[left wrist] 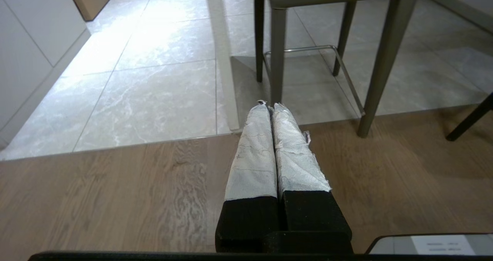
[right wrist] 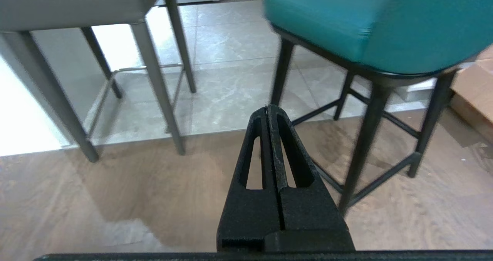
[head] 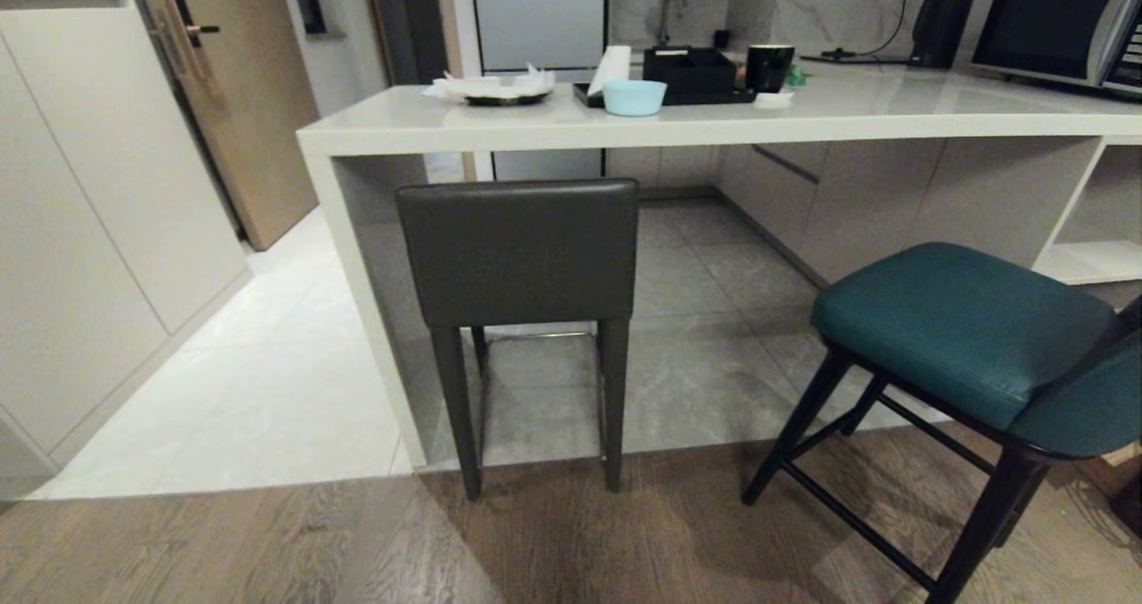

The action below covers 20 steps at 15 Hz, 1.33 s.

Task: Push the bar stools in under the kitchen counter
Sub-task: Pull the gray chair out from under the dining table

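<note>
Wood-plank floor [head: 268, 541] nearest, meeting pale grey marbled tiles [head: 294, 381] along a straight seam. Tall flat-fronted cream cabinets [head: 98, 211] on the left, beside a brown wooden door [head: 241, 95] with a dark lever handle. Farther back, a marble-veined wall [head: 848, 6] with a socket and trailing cable, a faucet [head: 671, 6], a microwave [head: 1062, 24] at far right. Bright glare on the tiles.
</note>
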Motion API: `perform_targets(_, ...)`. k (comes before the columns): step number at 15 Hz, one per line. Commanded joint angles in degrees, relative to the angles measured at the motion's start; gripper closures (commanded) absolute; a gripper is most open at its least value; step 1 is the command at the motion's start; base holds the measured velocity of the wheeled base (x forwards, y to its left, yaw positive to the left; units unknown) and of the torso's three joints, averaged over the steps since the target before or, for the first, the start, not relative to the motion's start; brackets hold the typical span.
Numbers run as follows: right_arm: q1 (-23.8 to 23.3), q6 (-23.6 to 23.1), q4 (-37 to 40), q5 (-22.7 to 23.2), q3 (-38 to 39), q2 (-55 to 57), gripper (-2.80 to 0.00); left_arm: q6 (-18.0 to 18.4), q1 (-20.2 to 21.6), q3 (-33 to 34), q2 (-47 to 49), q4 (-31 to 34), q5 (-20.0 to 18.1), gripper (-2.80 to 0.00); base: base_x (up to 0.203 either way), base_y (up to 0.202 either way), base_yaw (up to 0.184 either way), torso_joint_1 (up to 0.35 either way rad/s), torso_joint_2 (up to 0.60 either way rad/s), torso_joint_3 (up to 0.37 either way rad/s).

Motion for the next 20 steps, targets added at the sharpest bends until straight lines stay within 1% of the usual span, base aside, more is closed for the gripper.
perform_targets(1, 0.0, 0.0, 0.0, 0.0, 0.0, 0.1, 0.00, 0.0, 0.0, 0.0, 0.0, 0.1, 0.0, 0.00, 0.000, 0.161, 0.003, 0.002, 0.00, 0.003)
perform_targets(9, 0.0, 0.0, 0.0, 0.0, 0.0, 0.1, 0.00, -0.2, 0.0, 0.0, 0.0, 0.1, 0.1, 0.00, 0.011, 0.010, -0.001, -0.001, 0.00, 0.001)
perform_targets(19, 0.0, 0.0, 0.0, 0.0, 0.0, 0.1, 0.00, -0.3, 0.0, 0.0, 0.0, 0.1, 0.2, 0.00, 0.192, 0.000, 0.001, 0.003, 0.00, 0.002)
perform_targets(20, 0.0, 0.0, 0.0, 0.0, 0.0, 0.1, 0.00, -0.8, 0.0, 0.0, 0.0, 0.1, 0.4, 0.00, 0.191, 0.000, 0.003, 0.007, 0.01, 0.002)
